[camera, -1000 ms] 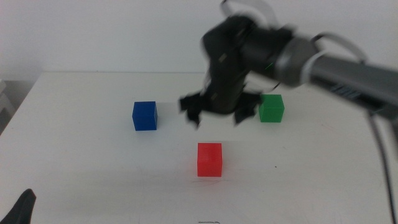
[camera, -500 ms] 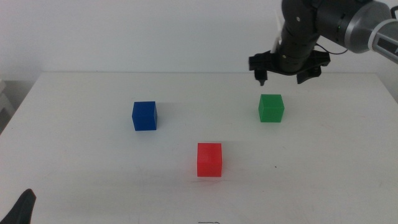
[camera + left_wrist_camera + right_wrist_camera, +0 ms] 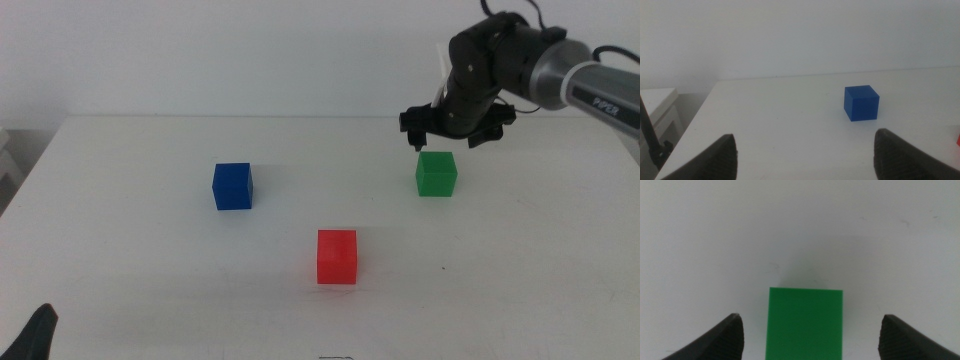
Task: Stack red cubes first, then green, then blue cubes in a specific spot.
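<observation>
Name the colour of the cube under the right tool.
Green cube, clearest in the right wrist view.

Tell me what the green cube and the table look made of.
Green cube: probably plastic or painted wood, matte; flat even colour, crisp edges, no glare. Table: smooth white board, maybe laminate, with a faint sheen and a few tiny scuffs in the right wrist view.
</observation>
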Tool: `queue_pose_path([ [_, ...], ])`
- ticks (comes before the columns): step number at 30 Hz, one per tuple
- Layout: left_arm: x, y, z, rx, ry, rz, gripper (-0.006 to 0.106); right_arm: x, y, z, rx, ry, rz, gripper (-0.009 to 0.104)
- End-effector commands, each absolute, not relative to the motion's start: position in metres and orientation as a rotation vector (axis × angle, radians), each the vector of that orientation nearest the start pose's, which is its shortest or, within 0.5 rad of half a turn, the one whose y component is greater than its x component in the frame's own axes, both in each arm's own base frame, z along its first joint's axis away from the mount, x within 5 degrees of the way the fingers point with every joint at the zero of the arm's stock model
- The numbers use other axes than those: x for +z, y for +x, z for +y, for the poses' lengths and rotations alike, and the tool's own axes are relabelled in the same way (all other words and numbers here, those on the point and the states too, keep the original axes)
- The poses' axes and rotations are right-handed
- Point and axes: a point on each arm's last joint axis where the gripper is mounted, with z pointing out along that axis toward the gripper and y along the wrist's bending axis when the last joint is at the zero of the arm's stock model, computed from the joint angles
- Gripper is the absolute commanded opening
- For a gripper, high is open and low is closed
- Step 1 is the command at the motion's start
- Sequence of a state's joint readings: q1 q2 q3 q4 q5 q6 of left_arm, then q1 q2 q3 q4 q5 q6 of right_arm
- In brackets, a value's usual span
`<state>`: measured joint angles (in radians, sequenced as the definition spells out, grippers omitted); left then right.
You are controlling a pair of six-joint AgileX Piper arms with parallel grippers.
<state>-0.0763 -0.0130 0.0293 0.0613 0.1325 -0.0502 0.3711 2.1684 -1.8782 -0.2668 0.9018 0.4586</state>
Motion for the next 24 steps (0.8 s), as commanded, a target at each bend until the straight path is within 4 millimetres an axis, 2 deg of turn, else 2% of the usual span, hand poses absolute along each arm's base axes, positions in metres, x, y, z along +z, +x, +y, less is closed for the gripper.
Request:
queue_pose_path([
  [1, 0.202, 0.055, -0.004, -0.064, 0.054, 1.520, 0.094, 0.259, 0.458, 0.153, -0.030, -0.051, 2.506, 0.089],
  [9, 0.202, 0.055, -0.004, -0.064, 0.054, 1.520, 0.094, 0.236, 0.465, 0.155, -0.051, -0.066, 2.537, 0.087],
  [14, 0.202, 0.055, -0.004, -0.064, 0.054, 1.520, 0.094, 0.224, 0.468, 0.156, -0.062, -0.071, 2.559, 0.076],
  [15, 0.202, 0.055, -0.004, -0.064, 0.054, 1.520, 0.094, 0.223, 0.468, 0.156, -0.063, -0.072, 2.562, 0.072],
  [18, 0.202, 0.055, -0.004, -0.064, 0.054, 1.520, 0.094, 0.218, 0.469, 0.156, -0.067, -0.075, 2.568, 0.047],
  [22, 0.202, 0.055, -0.004, -0.064, 0.054, 1.520, 0.094, 0.222, 0.469, 0.154, -0.065, -0.063, 2.564, 0.000],
  [24, 0.202, 0.055, -0.004, -0.064, 0.054, 1.520, 0.094, 0.235, 0.464, 0.154, -0.067, -0.058, 2.558, -0.001],
])
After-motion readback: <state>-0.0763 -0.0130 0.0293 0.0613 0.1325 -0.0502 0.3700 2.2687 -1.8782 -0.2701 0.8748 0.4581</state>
